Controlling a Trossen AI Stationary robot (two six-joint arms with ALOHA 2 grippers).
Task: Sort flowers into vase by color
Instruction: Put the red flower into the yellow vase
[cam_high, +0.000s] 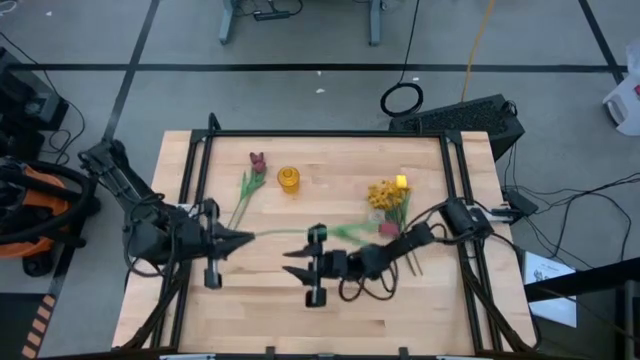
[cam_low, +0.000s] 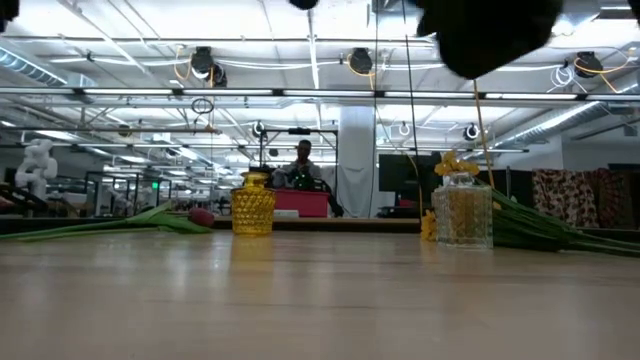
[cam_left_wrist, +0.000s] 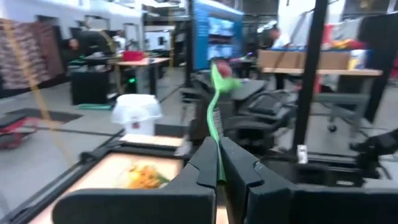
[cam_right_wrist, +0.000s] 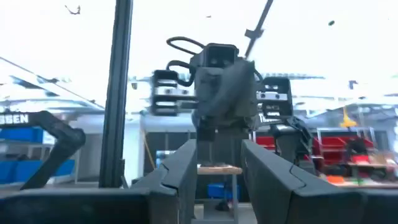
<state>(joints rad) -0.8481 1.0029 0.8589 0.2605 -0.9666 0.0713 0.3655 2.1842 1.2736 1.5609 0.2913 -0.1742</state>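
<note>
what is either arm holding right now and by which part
The left gripper is shut on the green stem of a dark-red tulip, the bloom pointing away from it. The right gripper is open and holds nothing.

Pale wooden table (cam_high: 300, 330) framed by black rails, a textured amber-yellow glass vase (cam_low: 252, 210), a clear ribbed glass vase (cam_low: 462, 212) with small yellow blossoms (cam_high: 385, 193) lying beside it, and a dark-red tulip on a green stem (cam_high: 256, 161); both arms matte black.
</note>
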